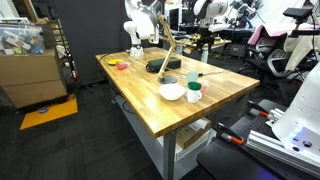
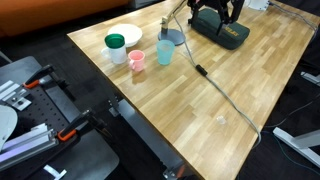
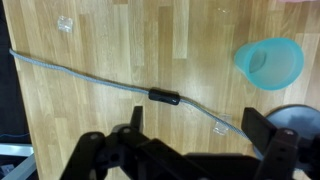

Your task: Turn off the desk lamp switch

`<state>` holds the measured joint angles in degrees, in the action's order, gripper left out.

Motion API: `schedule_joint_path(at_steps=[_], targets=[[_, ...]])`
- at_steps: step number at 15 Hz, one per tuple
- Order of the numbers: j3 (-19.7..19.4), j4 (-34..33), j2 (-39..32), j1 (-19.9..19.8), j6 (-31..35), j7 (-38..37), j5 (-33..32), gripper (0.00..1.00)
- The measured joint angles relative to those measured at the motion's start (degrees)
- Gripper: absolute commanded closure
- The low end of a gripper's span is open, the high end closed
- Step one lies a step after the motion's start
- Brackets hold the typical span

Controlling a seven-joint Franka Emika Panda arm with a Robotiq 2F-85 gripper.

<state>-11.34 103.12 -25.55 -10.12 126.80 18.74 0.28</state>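
The desk lamp has a thin tan slanted arm point(image 1: 169, 50) rising from a dark flat base point(image 2: 228, 35) at the far side of the wooden table point(image 2: 250, 85). Its grey cord runs across the table with a black inline switch on it point(image 3: 165, 98), which also shows in an exterior view point(image 2: 200, 70). My gripper point(image 3: 196, 125) is open and empty, hovering above the cord; the switch lies just beyond my fingertips, toward the left finger. In an exterior view my gripper point(image 2: 213, 12) hangs near the lamp base.
A light blue cup point(image 3: 270, 62) and a grey disc point(image 3: 297, 122) lie to the right of the switch. A pink cup point(image 2: 137, 61), a green-rimmed cup point(image 2: 116, 43) and a white bowl point(image 2: 128, 32) stand near the table edge. Chairs and equipment surround the table.
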Motion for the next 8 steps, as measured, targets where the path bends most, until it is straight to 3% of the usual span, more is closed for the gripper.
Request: schedule_joint_path(at_steps=[8], targets=[[0.6,-3.0,-2.2,-0.6,-0.8,0.2,0.0,0.0]])
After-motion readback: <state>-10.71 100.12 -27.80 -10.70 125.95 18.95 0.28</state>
